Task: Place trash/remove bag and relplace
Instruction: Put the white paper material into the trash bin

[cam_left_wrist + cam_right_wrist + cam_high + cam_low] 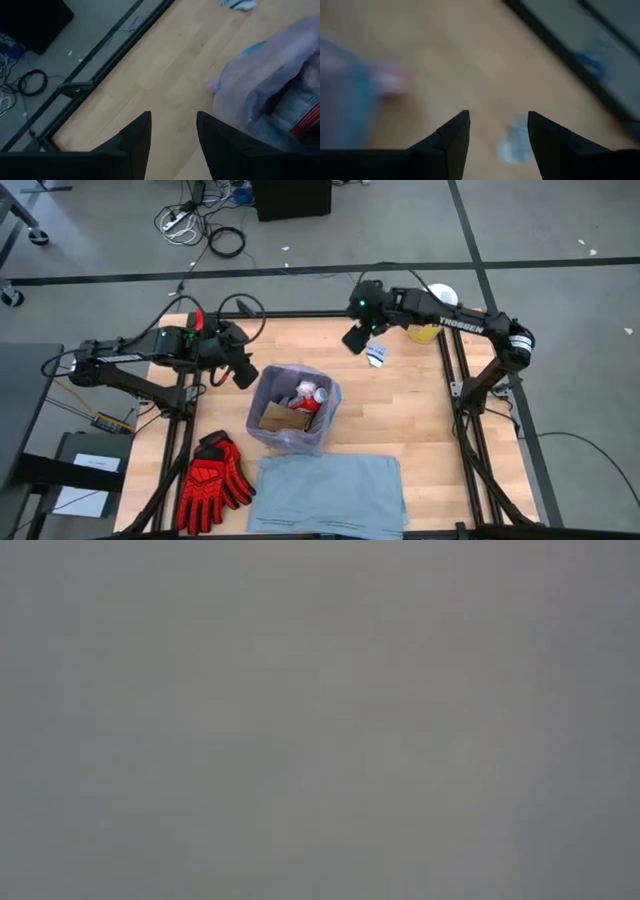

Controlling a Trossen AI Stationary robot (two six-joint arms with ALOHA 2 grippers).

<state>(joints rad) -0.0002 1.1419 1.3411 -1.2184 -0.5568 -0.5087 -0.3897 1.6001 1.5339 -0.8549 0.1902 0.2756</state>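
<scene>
**Right gripper closing in on the last scrap**

One blue-white scrap [376, 354] is lying upper centre. Right gripper [353, 340] is hovering beside it, fingers parted, empty. Left gripper [243, 373], parted and empty too, is waiting by the bag [293, 409], mid-frame, trash inside. Next: drop, pinch.

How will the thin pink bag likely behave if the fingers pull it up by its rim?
The bag looks thin and wrinkled, so it would probably stay floppy and stretch. The red-and-white bottle and cardboard piece inside may shift and make it sag. The plastic could also slip.
</scene>
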